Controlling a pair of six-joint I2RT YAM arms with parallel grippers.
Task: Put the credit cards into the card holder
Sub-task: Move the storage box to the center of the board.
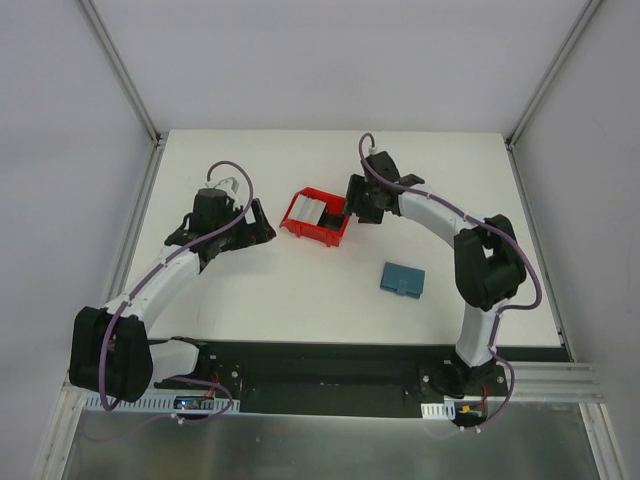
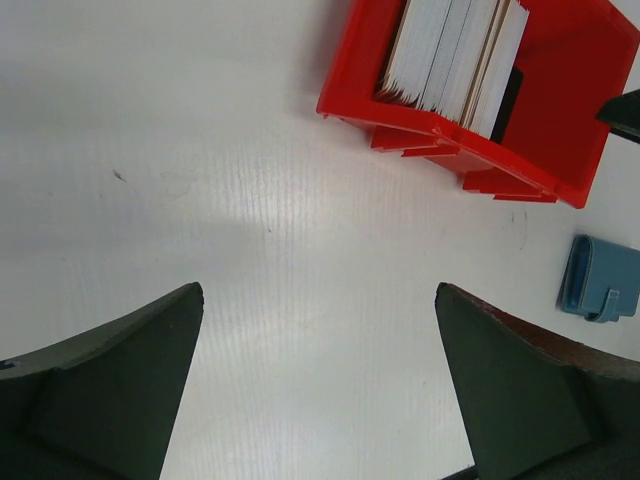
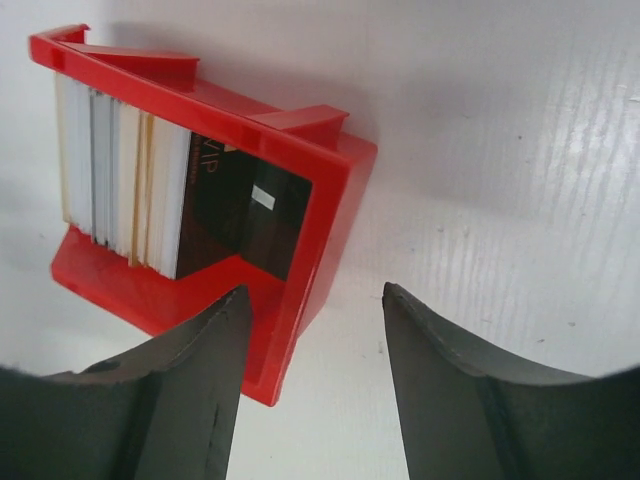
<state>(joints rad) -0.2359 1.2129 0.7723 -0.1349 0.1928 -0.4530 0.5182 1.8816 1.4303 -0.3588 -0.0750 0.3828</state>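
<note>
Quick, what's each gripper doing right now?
Left gripper: open, holding nothing.
Right gripper: closing, jaws either side of the red bin wall, nothing gripped.

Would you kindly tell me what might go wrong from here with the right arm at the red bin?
The right gripper has its jaws astride one wall of the red bin, so closing may pinch the bin rather than a card. The credit cards stand tightly packed on edge, so several might lift together. The card holder lies closed, so inserting could stall.
</note>
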